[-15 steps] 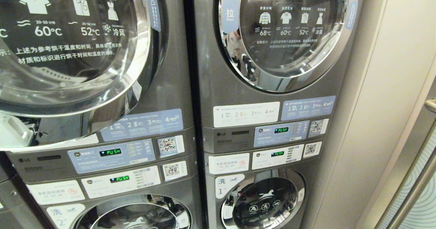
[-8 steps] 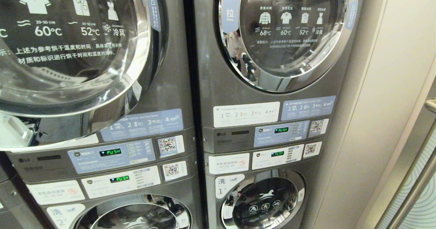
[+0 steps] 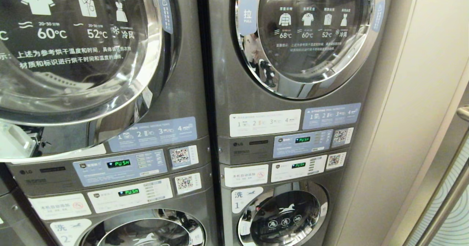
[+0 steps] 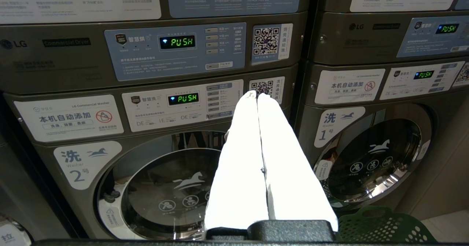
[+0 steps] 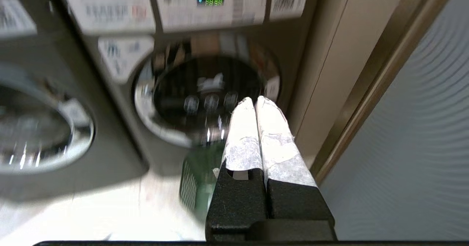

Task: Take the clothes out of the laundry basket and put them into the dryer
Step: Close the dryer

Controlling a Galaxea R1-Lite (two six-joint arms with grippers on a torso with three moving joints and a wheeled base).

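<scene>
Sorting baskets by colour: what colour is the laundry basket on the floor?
Green, with a perforated mesh wall; the laundry basket shows best in the left wrist view.

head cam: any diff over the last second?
Nothing visibly changed: the open dryer door on the left stack, the shut door on the right stack and the PUSH displays look the same, and no arm shows in the head view.

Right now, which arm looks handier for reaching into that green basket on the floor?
Probably the right. The green laundry basket sits just past the right gripper, fingers shut; the left gripper, also shut, faces the washer panel, basket off to its side.
</scene>
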